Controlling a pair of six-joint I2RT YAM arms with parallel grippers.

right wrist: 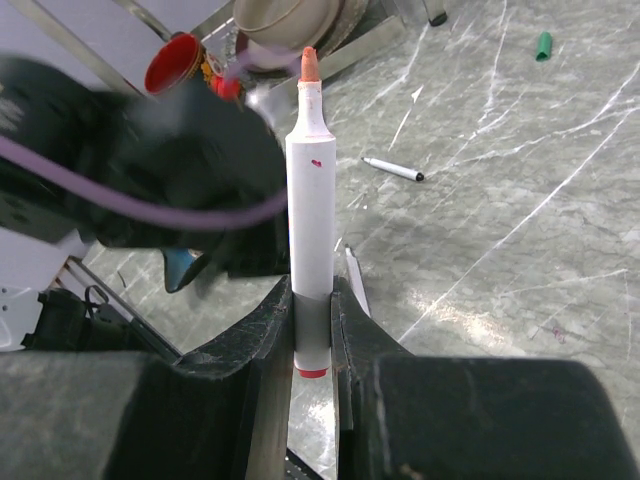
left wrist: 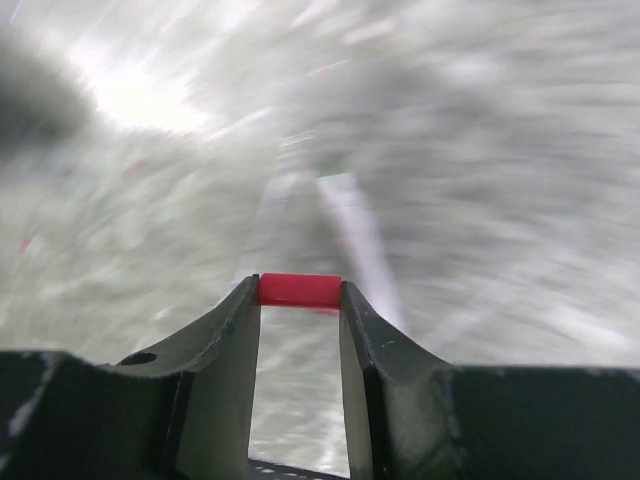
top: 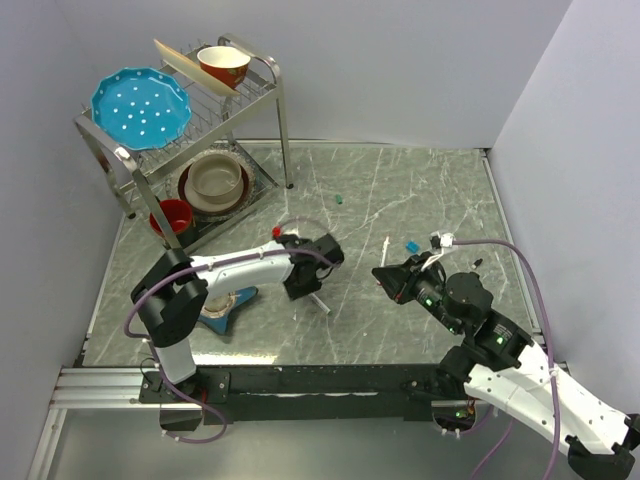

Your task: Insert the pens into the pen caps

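Nearest you, your right fingers [right wrist: 265, 335] pinch a white pen [right wrist: 311, 220] by its base, orange tip pointing up, well clear of the dish rack [top: 282, 130]. Your left fingers [left wrist: 225, 345] clamp the red cap [left wrist: 300, 290] crosswise, closer to the rack. Beyond, a black-tipped pen [right wrist: 392, 170] lies flat on the bench [top: 400, 330]. The green cap [right wrist: 543, 45] sits farthest, near the rack's right leg.

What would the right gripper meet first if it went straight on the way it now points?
Probably the left gripper, shut on the red cap, just ahead and slightly left in the wrist view. The red-tipped pen that the right gripper holds would touch first; depth is unclear.
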